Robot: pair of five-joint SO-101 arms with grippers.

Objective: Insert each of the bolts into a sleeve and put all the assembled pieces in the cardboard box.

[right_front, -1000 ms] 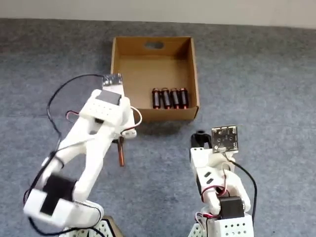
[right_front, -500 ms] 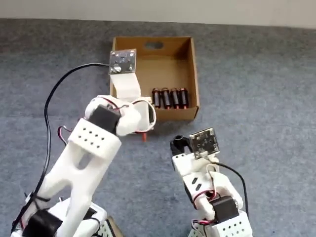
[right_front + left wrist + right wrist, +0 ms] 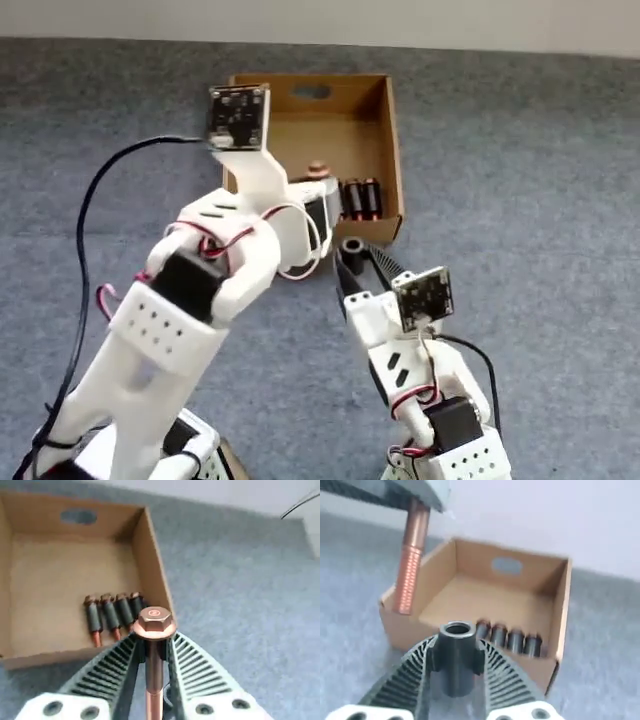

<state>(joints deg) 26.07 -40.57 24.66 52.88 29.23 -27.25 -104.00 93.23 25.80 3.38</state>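
- The left gripper is squeezed shut on one copper bolt, held upright close to the cardboard box.
- The right gripper is squeezed shut on one dark sleeve, hole up, just outside the box's near wall.
- The left wrist view shows the bolt's six-sided head. The right wrist view shows its threaded tip.
- Four assembled pieces lie side by side in the box.
- In the high view, the left arm hides some of them.

In the high view the left arm covers the box's front-left corner and two of the four pieces. The bolt's tip runs off the left wrist view's edge.
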